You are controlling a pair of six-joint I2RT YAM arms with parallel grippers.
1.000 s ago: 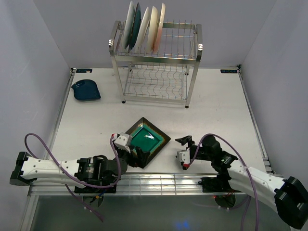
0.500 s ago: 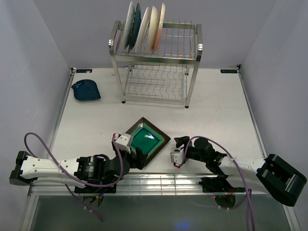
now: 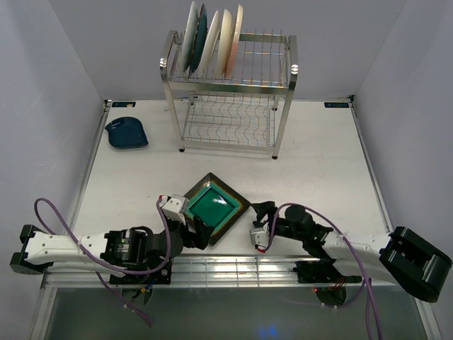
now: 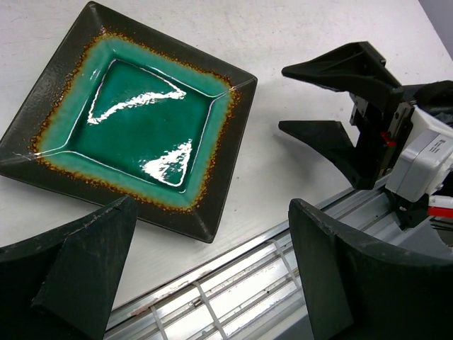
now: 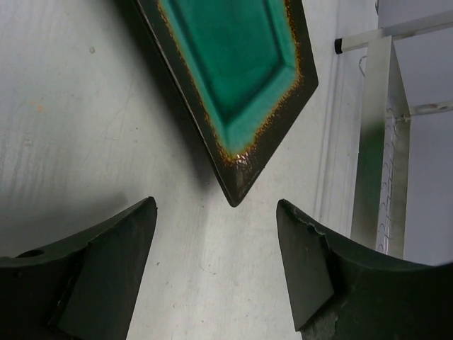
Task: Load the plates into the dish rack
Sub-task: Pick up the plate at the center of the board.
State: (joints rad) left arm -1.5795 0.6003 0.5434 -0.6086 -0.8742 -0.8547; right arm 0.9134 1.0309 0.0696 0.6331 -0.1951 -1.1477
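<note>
The square green plate [image 3: 214, 207] with a dark rim lies flat on the table near the front edge. My left gripper [image 3: 204, 234] stands open at its near left side, and in the left wrist view the plate [image 4: 134, 120] lies just beyond the wide fingers [image 4: 85, 262]. My right gripper [image 3: 253, 221] is open and low, facing the plate's right corner [image 5: 235, 195], which points into the gap between the jaws without touching them. The dish rack [image 3: 230, 95] stands at the back with several plates [image 3: 210, 39] upright in its top tier. A small dark blue plate [image 3: 127, 132] lies at the far left.
The metal rail [image 3: 233, 268] along the table's front edge runs right under both grippers. The rack's lower tier [image 3: 230, 122] holds nothing. A rack post [image 5: 375, 142] shows at the right of the right wrist view. Grey walls close in both sides.
My right gripper has swung left and lower toward the green plate's right corner, its jaws a little narrower. The left arm has shifted slightly left. The plate stays put.
</note>
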